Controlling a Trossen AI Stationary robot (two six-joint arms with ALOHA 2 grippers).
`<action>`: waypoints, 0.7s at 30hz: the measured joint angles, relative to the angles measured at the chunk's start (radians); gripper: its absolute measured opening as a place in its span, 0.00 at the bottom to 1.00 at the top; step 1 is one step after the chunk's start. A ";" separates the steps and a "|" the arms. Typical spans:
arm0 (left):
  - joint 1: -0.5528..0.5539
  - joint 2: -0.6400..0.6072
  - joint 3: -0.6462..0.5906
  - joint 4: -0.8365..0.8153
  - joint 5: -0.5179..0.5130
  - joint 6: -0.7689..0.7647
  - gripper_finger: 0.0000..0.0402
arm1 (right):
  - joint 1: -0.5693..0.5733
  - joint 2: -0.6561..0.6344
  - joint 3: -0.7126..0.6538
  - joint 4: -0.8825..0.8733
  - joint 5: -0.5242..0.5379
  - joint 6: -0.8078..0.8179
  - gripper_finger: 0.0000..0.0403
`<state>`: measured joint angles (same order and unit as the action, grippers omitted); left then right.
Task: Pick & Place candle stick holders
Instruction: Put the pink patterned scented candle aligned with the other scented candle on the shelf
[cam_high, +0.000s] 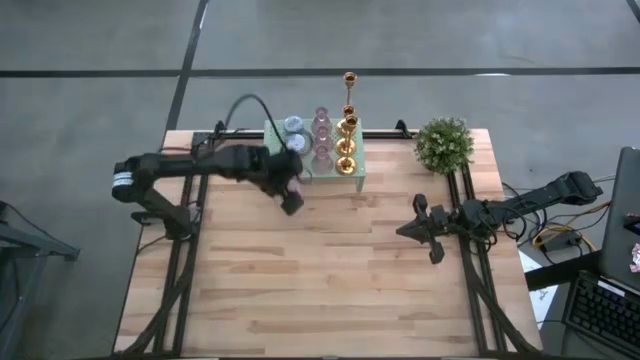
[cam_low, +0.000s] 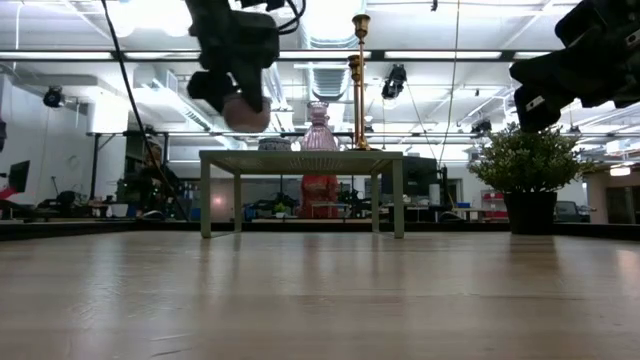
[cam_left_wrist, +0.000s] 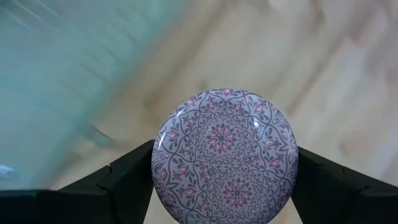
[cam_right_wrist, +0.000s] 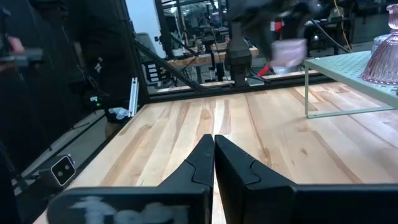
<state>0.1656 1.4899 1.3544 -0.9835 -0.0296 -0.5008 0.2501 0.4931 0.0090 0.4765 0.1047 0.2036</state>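
My left gripper (cam_high: 290, 198) is shut on a small round mauve candle holder with a flower pattern (cam_left_wrist: 225, 155), high above the table beside the left front of the pale green rack (cam_high: 355, 172). On the rack stand gold candlesticks (cam_high: 347, 130), pink holders (cam_high: 322, 135) and two blue holders (cam_high: 293, 128), each on its base. My right gripper (cam_high: 425, 228) is shut and empty over the table's right part; it also shows in its own wrist view (cam_right_wrist: 214, 149). My left gripper pinches the round mauve holder between its two fingers (cam_left_wrist: 127, 174), on opposite sides of its rim (cam_left_wrist: 163, 163). The fingers come from above, pointing down. The holder (cam_low: 245, 110) hangs below the fingers, lifted clear of the table, a little above the level of the rack's top.
A bushy potted plant (cam_high: 444, 143) stands at the back right, beside the rack. The wooden table (cam_high: 330, 290) is bare in its middle and near part. Metal frames run along the left and right edges.
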 joint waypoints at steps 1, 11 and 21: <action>0.027 0.000 0.018 0.000 -0.011 0.014 0.77 | 0.000 0.000 0.000 0.000 0.000 -0.001 0.02; 0.250 0.046 0.083 0.022 -0.022 0.054 0.77 | 0.000 0.000 0.000 -0.001 0.000 -0.001 0.02; 0.259 0.163 0.128 0.020 -0.009 0.088 0.77 | 0.000 0.000 0.000 -0.001 0.000 -0.002 0.02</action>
<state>0.4242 1.6529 1.4824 -0.9635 -0.0381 -0.4125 0.2497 0.4931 0.0090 0.4751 0.1049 0.2014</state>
